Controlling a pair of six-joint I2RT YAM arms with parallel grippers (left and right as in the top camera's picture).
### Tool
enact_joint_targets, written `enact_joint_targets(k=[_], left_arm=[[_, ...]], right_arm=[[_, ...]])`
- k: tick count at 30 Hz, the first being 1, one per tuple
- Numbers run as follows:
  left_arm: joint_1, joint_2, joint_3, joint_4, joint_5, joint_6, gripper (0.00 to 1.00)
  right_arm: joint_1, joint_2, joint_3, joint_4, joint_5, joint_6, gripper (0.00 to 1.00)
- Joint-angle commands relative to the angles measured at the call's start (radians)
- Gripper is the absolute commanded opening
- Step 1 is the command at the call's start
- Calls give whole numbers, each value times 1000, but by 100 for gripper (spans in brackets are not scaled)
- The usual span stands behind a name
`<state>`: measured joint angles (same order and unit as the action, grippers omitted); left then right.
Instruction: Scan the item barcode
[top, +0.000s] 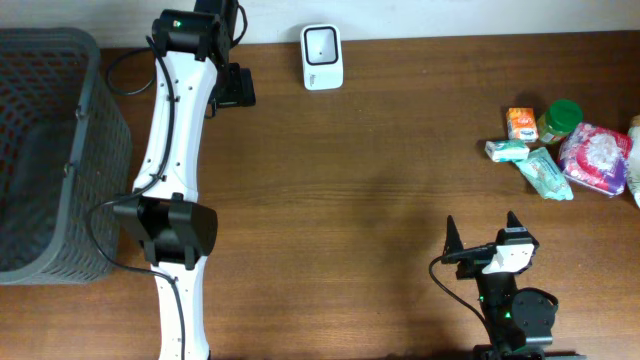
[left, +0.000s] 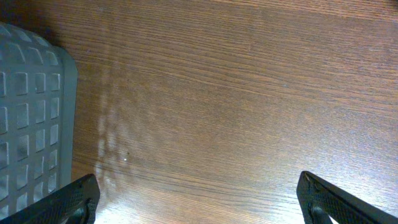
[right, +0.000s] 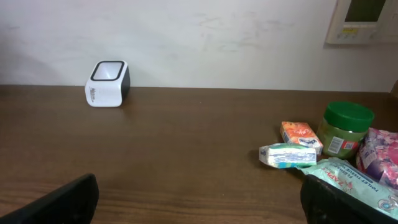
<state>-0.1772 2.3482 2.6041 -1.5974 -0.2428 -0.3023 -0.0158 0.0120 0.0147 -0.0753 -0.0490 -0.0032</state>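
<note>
White scanner (top: 322, 57) at wall; right fingers (top: 452, 238) spread (empty).

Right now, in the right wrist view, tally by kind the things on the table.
Barcode scanner: 1
Green-lidded jar: 1
Orange box: 1
Packs: 3, white-teal pack, teal pack, pink pack
Total: 6

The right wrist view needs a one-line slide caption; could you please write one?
Open right gripper faces a white barcode scanner across the table, green-lidded jar and packets at right.
</note>
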Motion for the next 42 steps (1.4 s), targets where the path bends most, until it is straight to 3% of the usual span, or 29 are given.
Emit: enact_joint_targets(k=[1,22,27,39,42], left_arm=[[-3,2,9,-2,3,11,99],[-5,2,9,-48,29,11,99],[-33,-2,-23,11,37,12,99],[-83,-367,-610,470,45,13,99],[-89,-493,-760,623,129,148,99]], right_arm=[[9,-9,-9,0,1,-7,99],[9,-8,-9,0,1,-7,99],[9,-6,-9,0,2,-7,99],[9,-6,-9,0,2,-7,99],[9,-6,-9,0,1,-7,99]])
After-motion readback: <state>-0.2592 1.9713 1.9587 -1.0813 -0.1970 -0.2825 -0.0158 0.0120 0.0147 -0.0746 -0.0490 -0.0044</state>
